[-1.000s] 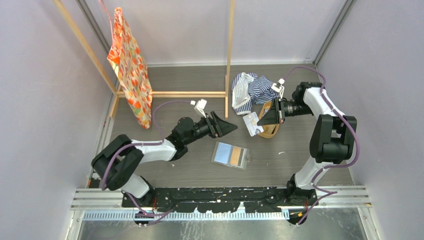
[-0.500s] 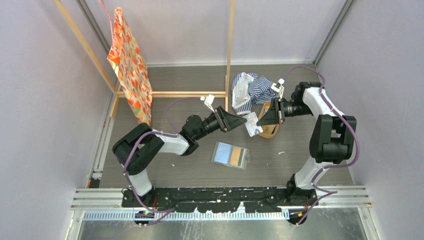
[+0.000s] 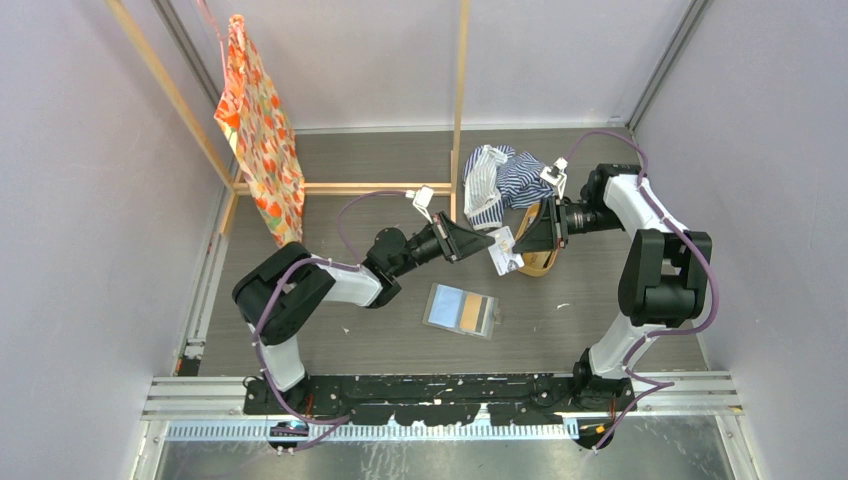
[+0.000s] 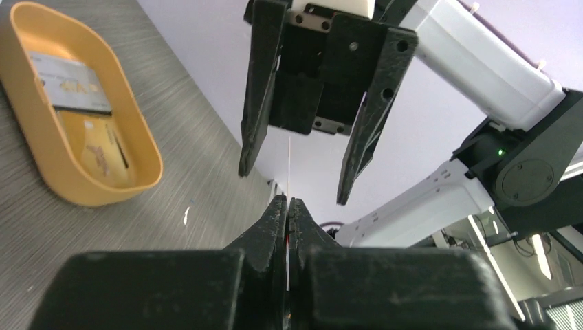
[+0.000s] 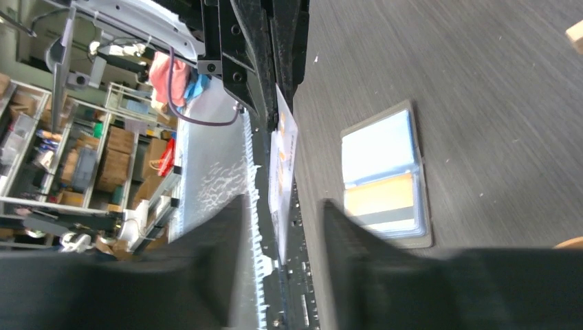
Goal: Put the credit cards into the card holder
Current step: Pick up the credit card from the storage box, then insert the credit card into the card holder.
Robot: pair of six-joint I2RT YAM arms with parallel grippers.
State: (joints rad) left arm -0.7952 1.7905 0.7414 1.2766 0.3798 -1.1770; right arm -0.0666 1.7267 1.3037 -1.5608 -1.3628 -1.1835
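My bench (image 3: 380,345) is dark grey with a fine wood grain. The card holder (image 3: 461,310) lies open and flat near its middle, closer to my side than anything else on it. It shows a pale blue panel, an orange one and a grey strip side by side. Beyond it, to my right, sits an oval orange tray (image 3: 543,266), partly hidden from above. My left wrist view shows its base resting on the grain. A striped cloth (image 3: 500,178) lies crumpled near the far edge, just beyond the tray. A wooden frame (image 3: 350,187) stands on the far left part. A white speck (image 3: 563,306) lies alone, right of the holder.
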